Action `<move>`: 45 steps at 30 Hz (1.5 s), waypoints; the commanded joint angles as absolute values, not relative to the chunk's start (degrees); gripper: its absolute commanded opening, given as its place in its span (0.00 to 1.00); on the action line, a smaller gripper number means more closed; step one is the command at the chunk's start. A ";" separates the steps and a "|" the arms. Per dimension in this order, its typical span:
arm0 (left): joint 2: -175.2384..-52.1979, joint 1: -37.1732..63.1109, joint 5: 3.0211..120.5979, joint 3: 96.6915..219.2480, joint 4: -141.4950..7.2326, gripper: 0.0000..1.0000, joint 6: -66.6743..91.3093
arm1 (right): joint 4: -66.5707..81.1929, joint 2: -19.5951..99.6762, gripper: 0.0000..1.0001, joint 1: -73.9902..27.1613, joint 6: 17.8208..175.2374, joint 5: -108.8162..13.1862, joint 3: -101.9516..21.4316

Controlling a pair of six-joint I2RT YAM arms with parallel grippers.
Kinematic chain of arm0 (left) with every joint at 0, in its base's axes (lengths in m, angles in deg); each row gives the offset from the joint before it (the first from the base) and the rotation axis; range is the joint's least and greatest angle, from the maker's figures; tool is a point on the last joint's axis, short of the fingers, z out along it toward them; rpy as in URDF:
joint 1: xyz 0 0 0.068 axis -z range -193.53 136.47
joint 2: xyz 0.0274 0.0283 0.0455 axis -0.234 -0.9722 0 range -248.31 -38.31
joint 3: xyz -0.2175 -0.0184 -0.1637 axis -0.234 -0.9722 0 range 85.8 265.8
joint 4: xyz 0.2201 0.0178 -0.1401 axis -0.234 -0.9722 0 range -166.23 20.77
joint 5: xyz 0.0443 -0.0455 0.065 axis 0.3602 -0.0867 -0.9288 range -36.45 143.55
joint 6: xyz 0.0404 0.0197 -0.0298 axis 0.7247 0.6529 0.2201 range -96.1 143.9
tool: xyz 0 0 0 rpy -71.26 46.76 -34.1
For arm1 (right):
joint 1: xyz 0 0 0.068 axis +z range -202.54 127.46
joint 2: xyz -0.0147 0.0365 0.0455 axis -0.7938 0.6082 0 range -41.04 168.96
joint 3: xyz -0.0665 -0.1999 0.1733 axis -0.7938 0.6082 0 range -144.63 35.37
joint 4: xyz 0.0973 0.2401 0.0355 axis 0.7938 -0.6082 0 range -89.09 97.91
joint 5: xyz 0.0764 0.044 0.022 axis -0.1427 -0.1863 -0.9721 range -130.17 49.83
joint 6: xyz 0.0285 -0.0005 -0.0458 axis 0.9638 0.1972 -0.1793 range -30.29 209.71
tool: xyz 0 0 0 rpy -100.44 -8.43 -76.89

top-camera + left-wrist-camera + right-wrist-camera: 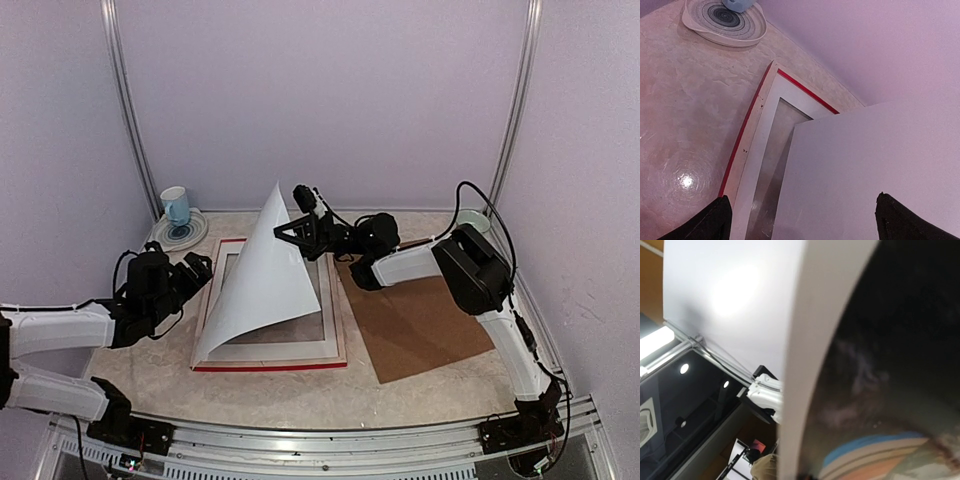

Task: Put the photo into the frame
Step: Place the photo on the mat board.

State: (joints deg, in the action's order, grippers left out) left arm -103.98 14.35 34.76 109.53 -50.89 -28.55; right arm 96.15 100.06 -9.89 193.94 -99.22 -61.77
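Two grippers in our sight: right gripper (288, 232) pinches photo (262, 285) by edge, sheet curled above frame (268, 365); left gripper (197, 270) spread wide beside frame.

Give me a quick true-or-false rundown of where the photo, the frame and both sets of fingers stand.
The right fingers pinch the photo at its raised edge. True.
The left fingers are shut on the frame. False: they are open, holding nothing.
The photo lies flat in the frame. False: it curls upward, only its lower edge down on the frame.
The brown backing board lies right of the frame. True.
A blue cup stands on the plate. True.
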 commanded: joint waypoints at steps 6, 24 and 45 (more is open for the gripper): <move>-101.89 13.10 32.39 108.18 -52.54 0.99 -28.56 | 108.08 99.90 0.11 -8.73 194.30 -101.83 -68.73; -95.71 11.84 28.05 106.28 -54.82 0.99 -29.38 | 110.47 109.20 0.12 -8.91 197.38 -102.99 -75.95; -96.33 10.82 30.42 105.17 -53.57 0.99 -29.70 | 99.36 105.51 0.07 -14.26 174.92 -91.62 -44.85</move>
State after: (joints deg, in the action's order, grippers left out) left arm -96.11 11.24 29.76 106.36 -54.30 -29.34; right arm 96.24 109.04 -14.08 179.40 -95.81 -48.76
